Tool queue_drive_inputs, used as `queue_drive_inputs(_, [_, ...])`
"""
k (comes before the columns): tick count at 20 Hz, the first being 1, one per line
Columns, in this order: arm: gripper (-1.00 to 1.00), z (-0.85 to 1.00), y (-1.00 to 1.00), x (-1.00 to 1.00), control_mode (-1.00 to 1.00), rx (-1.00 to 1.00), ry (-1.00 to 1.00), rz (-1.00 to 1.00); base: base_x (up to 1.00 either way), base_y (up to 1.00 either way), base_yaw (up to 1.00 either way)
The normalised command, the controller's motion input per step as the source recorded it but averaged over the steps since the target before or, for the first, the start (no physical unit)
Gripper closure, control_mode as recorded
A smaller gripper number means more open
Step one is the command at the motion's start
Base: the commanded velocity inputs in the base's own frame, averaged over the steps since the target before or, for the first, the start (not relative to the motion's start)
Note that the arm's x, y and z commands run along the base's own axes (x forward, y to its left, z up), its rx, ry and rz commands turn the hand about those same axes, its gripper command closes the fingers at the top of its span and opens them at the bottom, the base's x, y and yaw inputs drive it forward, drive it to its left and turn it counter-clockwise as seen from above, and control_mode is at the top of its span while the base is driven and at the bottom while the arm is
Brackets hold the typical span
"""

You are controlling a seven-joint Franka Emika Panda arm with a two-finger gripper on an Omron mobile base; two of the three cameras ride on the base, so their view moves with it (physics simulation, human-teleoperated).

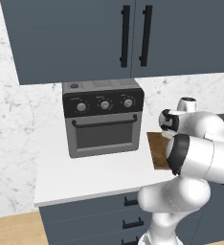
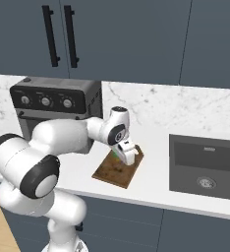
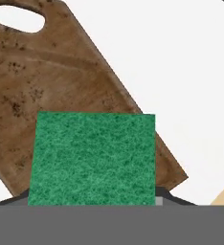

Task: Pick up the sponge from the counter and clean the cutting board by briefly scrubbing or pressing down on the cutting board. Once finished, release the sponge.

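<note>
Hand view: jaws grasp sponge (image 3: 92, 160) above cutting board (image 3: 47, 81), bare counter (image 3: 181, 72) alongside.

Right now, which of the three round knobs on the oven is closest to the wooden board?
The knob at the right end of the row on the toaster oven; the cutting board lies off that same side, and the other two sit farther left.

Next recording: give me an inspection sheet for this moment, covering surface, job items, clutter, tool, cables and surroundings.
Surface: white counter, dark drawers beneath.
Job's things: cutting board flat on the counter; green sponge over the board.
Clutter: toaster oven left of the board.
Grippers: tool above the board, shut on the sponge.
Cables: nothing seen.
Surroundings: dark sink right of the board, marbled wall, dark upper cabinets.
</note>
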Motion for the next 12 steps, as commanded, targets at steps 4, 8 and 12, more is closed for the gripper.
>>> queue_drive_inputs(4, [1.0, -0.33, -0.14, -0.2, -1.0, 0.09, 0.06, 0.0, 0.0, 0.0, 0.0])
queue_drive_inputs(8, [1.0, -0.17, -0.34, -0.12, -1.0, 0.18, 0.0, 0.0, 0.0, 0.0, 0.0])
queue_drive_inputs(12, [1.0, -0.13, -0.03, -0.1, -1.0, 0.14, -0.02, 0.0, 0.0, 0.0, 0.0])
